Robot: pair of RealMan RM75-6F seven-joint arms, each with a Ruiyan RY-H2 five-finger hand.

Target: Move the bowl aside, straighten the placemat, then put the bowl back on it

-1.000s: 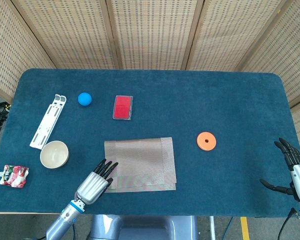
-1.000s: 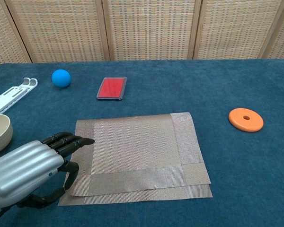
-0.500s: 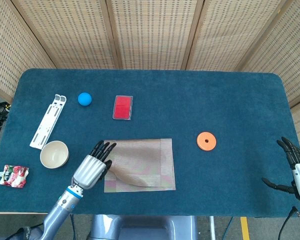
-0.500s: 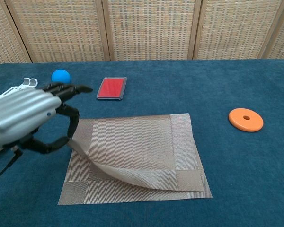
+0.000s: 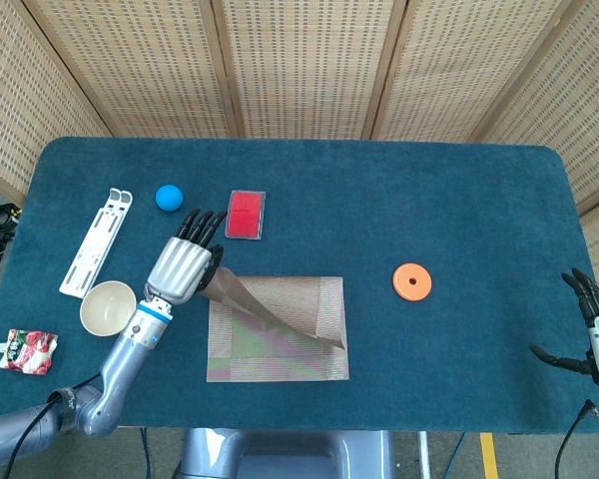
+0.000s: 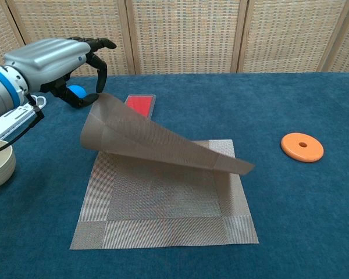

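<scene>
The left robot hand (image 6: 58, 61) is raised above the blue felt-covered table (image 5: 459, 200) on an arm reaching up from the near left edge, pinching a corner of the folded woven brown placemat (image 6: 157, 139) so that its top half peels diagonally off the half below it. The round cream bowl (image 5: 108, 307) sits near that hand's left, beside its forearm. The right robot hand (image 5: 597, 334) hovers far off to the right at the table's edge, fingers spread and holding nothing.
</scene>
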